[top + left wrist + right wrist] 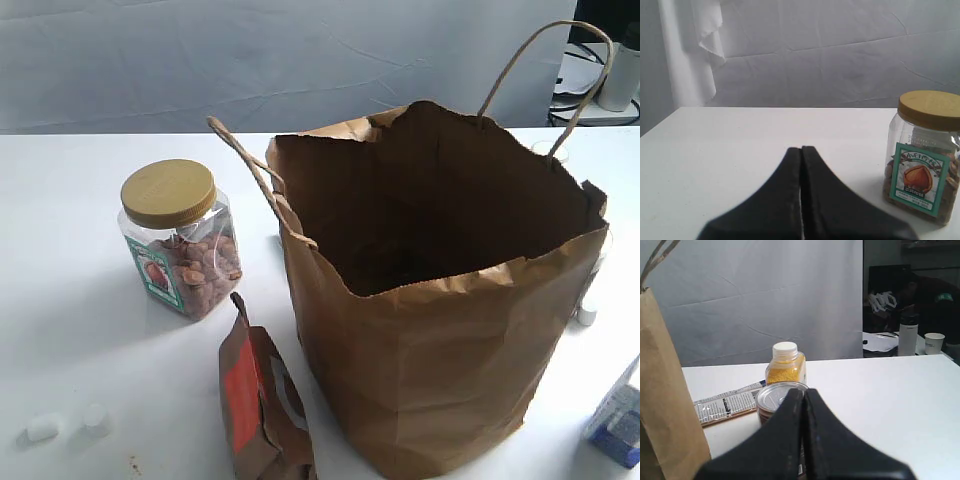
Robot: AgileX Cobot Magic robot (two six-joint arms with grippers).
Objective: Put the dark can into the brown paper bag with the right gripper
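Note:
The brown paper bag (440,330) stands open in the middle of the exterior view, its two cord handles up; one edge of the bag (662,390) shows in the right wrist view. The dark can (771,400), with a silvery ringed top, stands upright on the table just beyond my right gripper (804,392), whose black jaws are pressed together with nothing between them. The can is hidden behind the bag in the exterior view. My left gripper (801,150) is shut and empty over bare table. Neither gripper shows in the exterior view.
A clear nut jar (180,240) with a tan lid stands left of the bag, a small brown pouch (260,400) with a red label in front. Behind the can are a yellow-filled bottle (785,365) and a flat printed packet (727,405). A blue-white carton (620,420) sits at the right edge.

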